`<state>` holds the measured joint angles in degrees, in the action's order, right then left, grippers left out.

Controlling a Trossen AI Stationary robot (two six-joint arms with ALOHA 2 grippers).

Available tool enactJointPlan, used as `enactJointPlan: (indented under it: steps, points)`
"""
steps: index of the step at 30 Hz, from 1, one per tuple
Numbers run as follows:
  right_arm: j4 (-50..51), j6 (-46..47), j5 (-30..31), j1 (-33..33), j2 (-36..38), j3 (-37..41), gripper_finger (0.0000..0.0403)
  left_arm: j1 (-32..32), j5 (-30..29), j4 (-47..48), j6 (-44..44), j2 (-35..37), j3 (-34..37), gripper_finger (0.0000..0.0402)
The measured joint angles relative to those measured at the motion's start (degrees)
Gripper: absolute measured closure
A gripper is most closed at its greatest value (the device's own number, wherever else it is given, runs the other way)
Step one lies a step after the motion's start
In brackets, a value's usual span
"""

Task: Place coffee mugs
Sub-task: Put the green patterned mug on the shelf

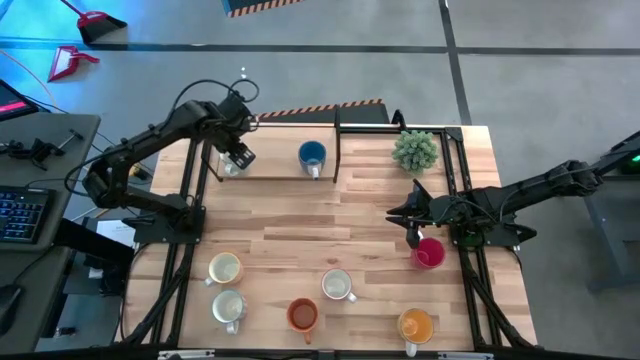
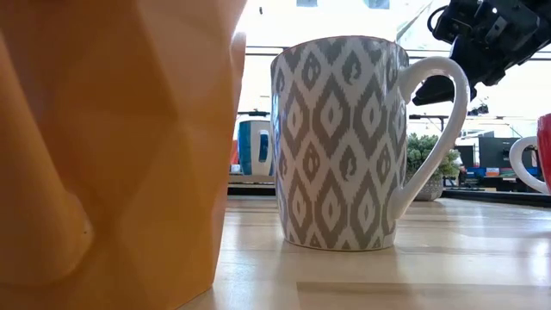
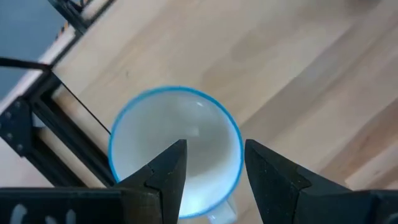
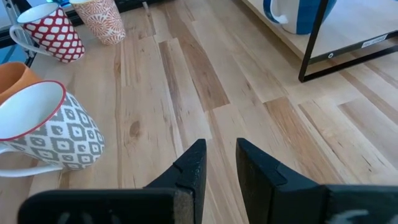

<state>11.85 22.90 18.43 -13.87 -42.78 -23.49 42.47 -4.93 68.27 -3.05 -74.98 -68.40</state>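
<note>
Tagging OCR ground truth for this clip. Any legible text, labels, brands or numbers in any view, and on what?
No text is legible in any view.
White sticker on the dark shelf frame near the blue mug: has print, too small to read.
Grey-patterned mug, red-patterned mug: decoration only, no lettering.
Keyboard on the side desk: key legends too small to read.
Left gripper and right gripper: no markings visible.

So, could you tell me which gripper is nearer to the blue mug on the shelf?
Left. The left gripper hangs over a white mug on the same shelf as the blue mug; the right gripper is out over the table beside the red mug.
</note>
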Motion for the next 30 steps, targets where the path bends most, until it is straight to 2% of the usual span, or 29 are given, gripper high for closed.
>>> enactJointPlan:
  steps: [12,20,30]
  points:
    - [0.0,-0.4,0.0,0.0,0.0,0.0,0.0336,-5.4,-1.2,1.1,-5.4,0.0,0.0,0.0249]
    - [0.0,-0.4,0.0,0.0,0.0,0.0,0.0336,-5.7,-3.3,1.4,-6.4,0.0,0.1,0.0249]
    - [0.0,-0.4,-0.2,0.0,0.0,0.0,0.0336,-7.5,-2.9,1.3,-7.3,-1.5,0.1,0.0249]
